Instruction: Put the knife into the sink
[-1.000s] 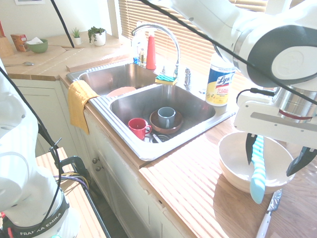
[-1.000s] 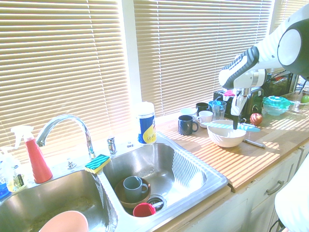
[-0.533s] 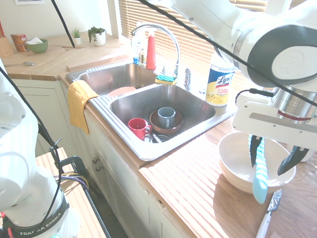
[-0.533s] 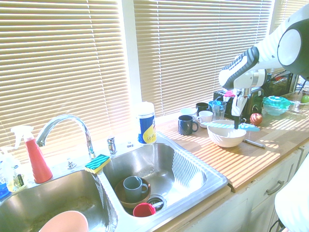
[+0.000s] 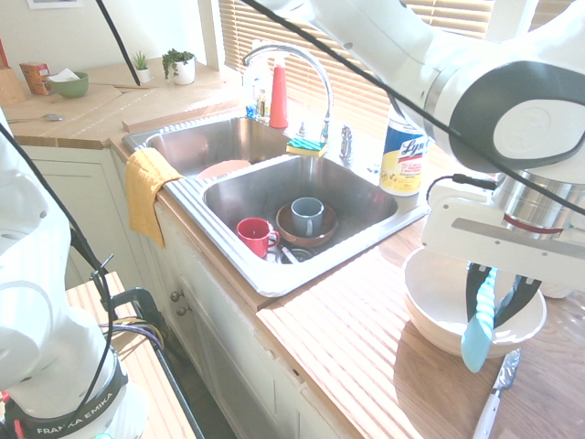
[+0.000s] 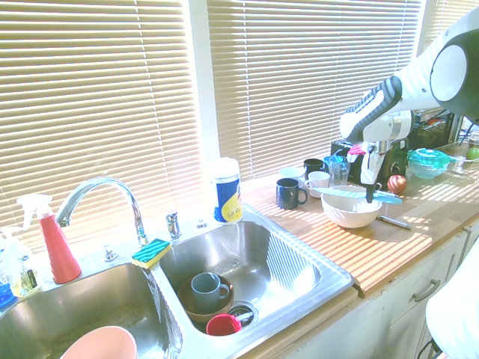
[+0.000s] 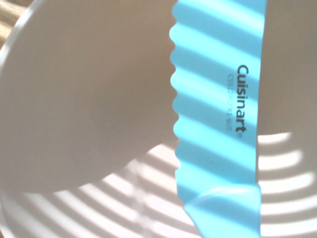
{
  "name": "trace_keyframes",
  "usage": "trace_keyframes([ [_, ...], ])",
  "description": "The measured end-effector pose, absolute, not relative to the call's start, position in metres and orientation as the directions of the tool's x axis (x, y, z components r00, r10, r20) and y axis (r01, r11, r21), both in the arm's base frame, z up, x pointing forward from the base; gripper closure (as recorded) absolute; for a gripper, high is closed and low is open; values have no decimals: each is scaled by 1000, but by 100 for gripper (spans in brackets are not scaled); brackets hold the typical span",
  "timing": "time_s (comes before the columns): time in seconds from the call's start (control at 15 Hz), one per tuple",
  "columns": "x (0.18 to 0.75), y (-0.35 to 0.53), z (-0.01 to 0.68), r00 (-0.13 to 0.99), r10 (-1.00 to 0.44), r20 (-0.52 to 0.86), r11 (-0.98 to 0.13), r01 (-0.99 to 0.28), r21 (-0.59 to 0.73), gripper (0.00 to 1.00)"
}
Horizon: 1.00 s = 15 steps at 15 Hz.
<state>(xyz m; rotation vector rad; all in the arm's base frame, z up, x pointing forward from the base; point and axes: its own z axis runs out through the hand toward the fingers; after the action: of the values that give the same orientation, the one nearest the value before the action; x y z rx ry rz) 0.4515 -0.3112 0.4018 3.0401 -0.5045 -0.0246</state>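
The white arm reaches over the white bowl [image 5: 439,306], wrist vertical, gripper [image 5: 498,302] pointing straight down above its middle, dark fingers [image 5: 474,291] drawn in close either side of the knife [image 5: 479,320].

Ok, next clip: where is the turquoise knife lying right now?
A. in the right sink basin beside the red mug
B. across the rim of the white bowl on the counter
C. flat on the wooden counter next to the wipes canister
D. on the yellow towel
B: the knife spans the rim of the white bowl on the counter, with the gripper straddling it; the sink holds only mugs and a dish.
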Motion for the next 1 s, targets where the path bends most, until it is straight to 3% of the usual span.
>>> trace_keyframes([
  [0.53,447,-303,439,913,-402,69,-915,-404,15,100],
  [1.0,429,-230,492,890,-428,158,-904,-424,-56,100],
])
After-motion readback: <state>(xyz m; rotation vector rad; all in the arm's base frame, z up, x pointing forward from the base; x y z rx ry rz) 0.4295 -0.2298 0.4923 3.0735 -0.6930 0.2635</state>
